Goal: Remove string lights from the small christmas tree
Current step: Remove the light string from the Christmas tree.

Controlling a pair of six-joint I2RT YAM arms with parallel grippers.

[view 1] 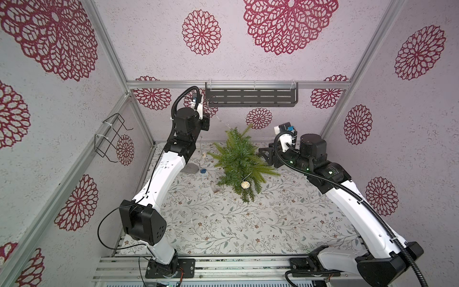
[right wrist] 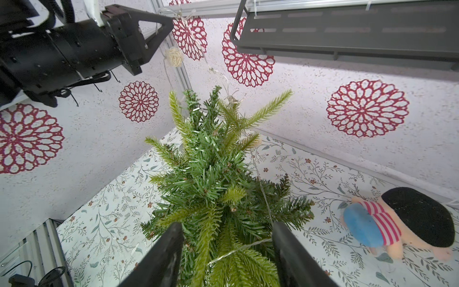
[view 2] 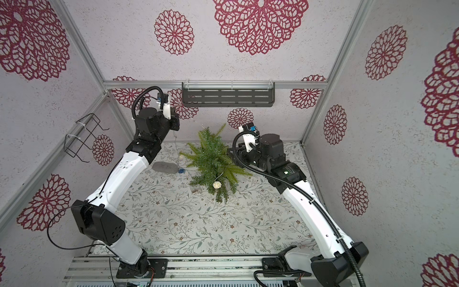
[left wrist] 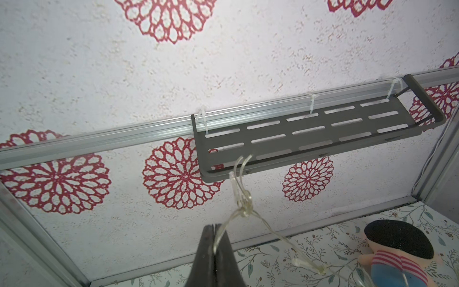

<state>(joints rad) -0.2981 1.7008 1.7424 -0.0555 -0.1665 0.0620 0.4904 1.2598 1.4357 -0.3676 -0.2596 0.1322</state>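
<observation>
Pale string lights (left wrist: 244, 201) pinched in left pincer (left wrist: 214, 228); right pincer (right wrist: 227, 225) part open beside bristly tree (right wrist: 206, 174), grip unclear.

This is a lab test booth. Aluminium framing (view 1: 161, 84) holds wallpapered panels (view 1: 149, 49), and the left arm (view 1: 164, 174) and right arm (view 1: 352, 203) bolt onto slotted rails (view 1: 248, 269).

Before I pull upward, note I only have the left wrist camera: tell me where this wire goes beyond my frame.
Observer: From the left gripper, the wire slants down to the tree's tip and looks snagged there.
Operator: Report any balls on the tree.
Observer: One cream ball hangs among the lower front branches.
Operator: Give me the right gripper.
Observer: Its jaws sit part open beside the tree.
</observation>
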